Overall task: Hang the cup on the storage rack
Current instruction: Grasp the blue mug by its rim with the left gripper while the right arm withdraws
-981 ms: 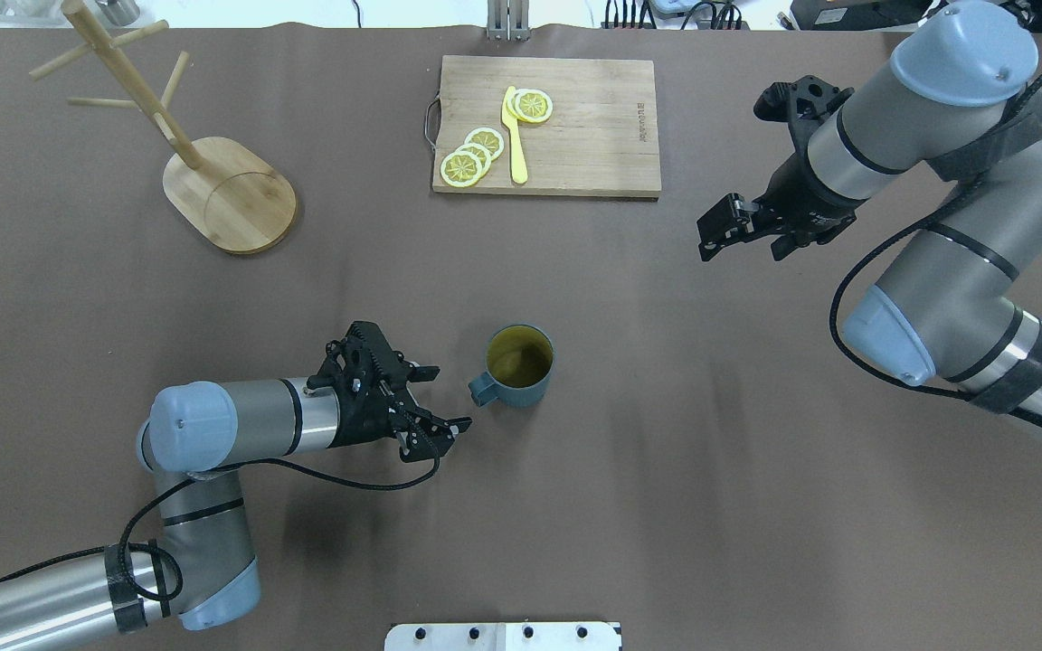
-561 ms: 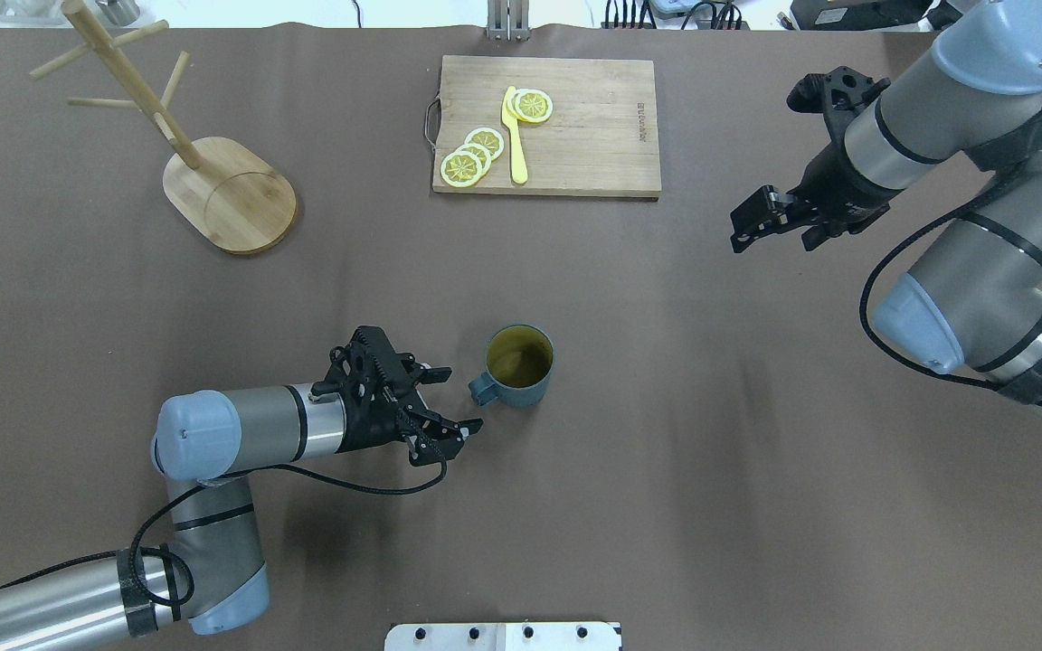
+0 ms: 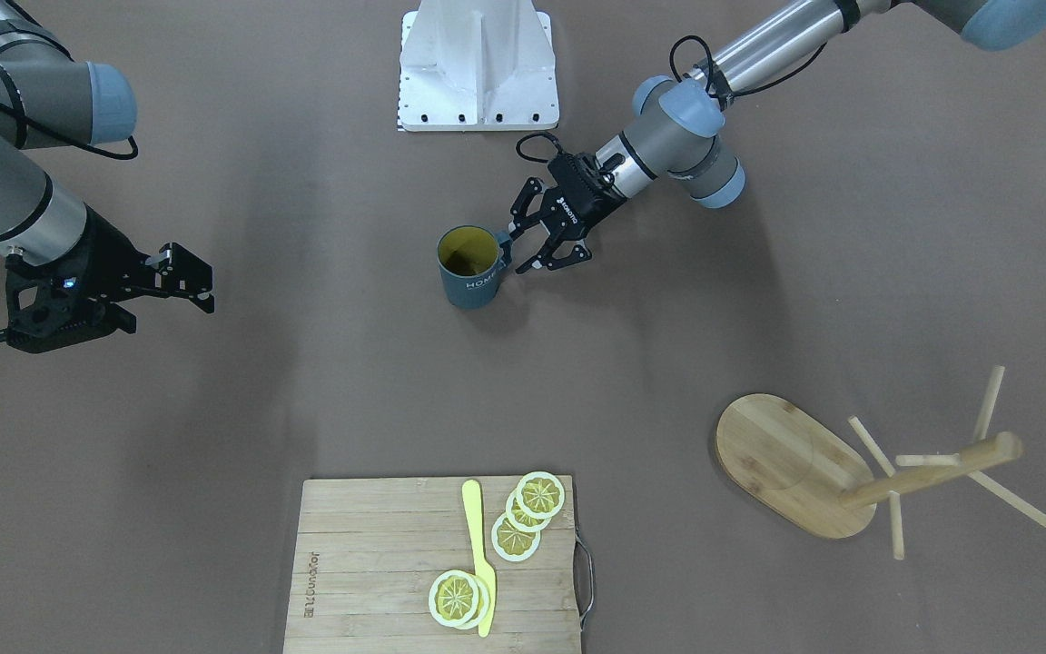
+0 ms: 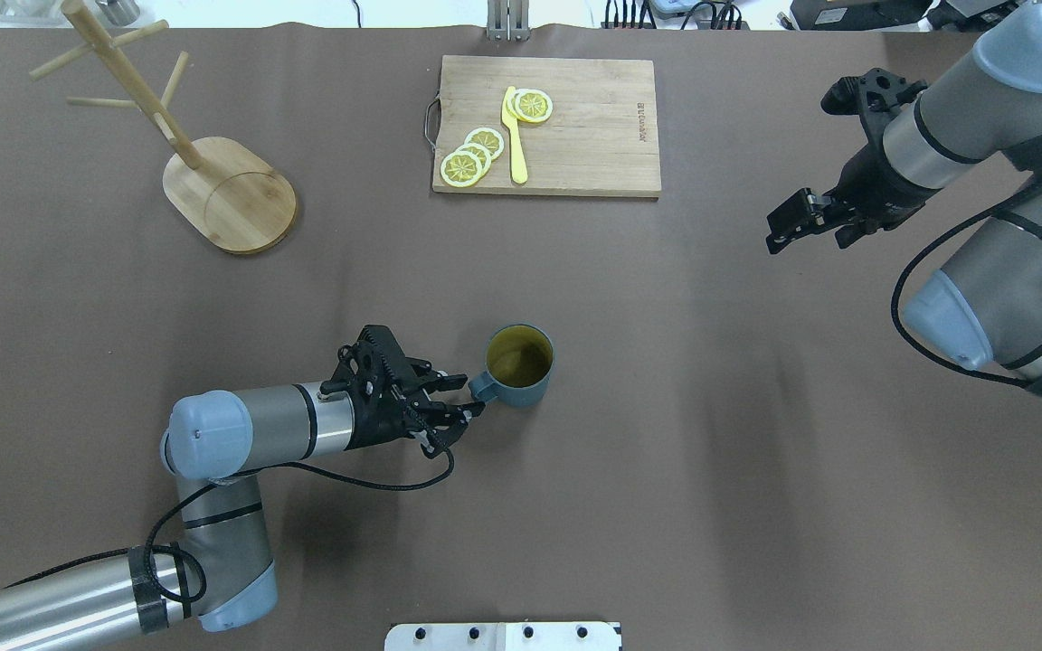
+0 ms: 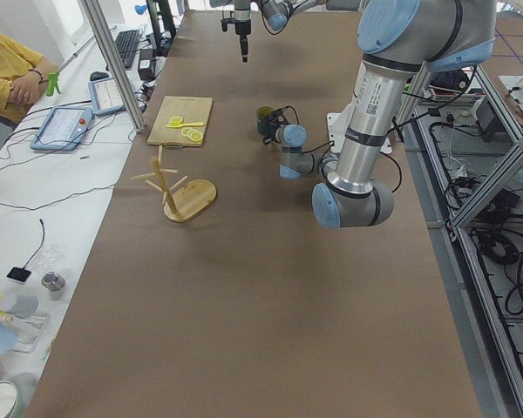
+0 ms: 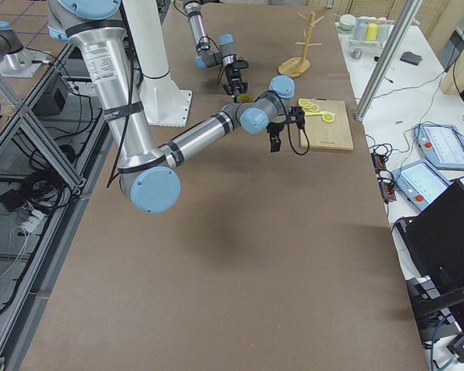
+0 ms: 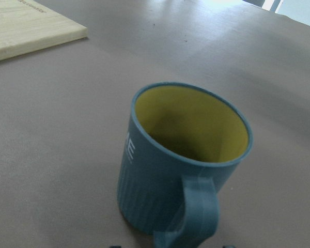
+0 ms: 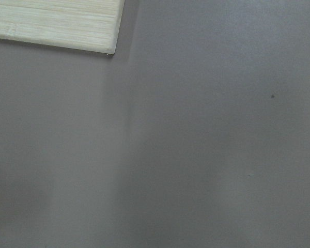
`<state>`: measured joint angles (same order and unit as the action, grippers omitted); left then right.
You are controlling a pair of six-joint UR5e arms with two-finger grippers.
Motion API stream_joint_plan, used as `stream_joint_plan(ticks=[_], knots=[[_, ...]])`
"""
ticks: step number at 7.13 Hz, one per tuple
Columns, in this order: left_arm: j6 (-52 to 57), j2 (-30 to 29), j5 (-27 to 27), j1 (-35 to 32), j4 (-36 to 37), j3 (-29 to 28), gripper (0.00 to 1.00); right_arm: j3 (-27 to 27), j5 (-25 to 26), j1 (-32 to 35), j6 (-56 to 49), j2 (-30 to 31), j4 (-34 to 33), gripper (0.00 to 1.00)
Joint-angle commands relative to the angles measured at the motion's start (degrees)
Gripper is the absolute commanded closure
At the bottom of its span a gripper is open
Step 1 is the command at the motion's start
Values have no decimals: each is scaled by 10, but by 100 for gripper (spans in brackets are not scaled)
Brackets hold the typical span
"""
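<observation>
The slate-blue cup [image 4: 521,366] stands upright near the table's middle, its handle [image 4: 482,387] pointing toward my left arm. It also shows in the front view [image 3: 468,265] and fills the left wrist view [image 7: 186,160], handle nearest the camera. My left gripper [image 4: 468,395] is half open, its fingertips on either side of the handle and closing on it; it also shows in the front view [image 3: 523,251]. The bamboo storage rack [image 4: 230,194] stands at the far left, empty. My right gripper [image 4: 781,228] is open and empty, raised at the far right.
A wooden cutting board [image 4: 593,145] with lemon slices [image 4: 473,155] and a yellow knife [image 4: 514,136] lies at the far middle. Its corner shows in the right wrist view [image 8: 51,23]. A white mount plate [image 4: 503,636] sits at the near edge.
My left gripper has moved right, up to the cup, so its fingers now flank the handle. My right arm has drawn back to the right and farther away.
</observation>
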<state>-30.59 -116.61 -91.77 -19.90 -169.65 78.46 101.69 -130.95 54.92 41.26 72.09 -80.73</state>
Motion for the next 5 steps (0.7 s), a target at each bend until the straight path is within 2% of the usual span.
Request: stream_joint_plan(ticks=[1,2,4,5], knots=[[-2,-6,15,5,0,-1,85,2,0,1,-1,8,2,0],[-8,-6,14,7,-1,-1,99,3,0,1,-1,9,2,0],[-35,2,14,14,-2,24,100,7,-1,9,-1,12,1,0],[-76,18,12,2,-3,40,100,13,-24,37,-4,32,2,0]])
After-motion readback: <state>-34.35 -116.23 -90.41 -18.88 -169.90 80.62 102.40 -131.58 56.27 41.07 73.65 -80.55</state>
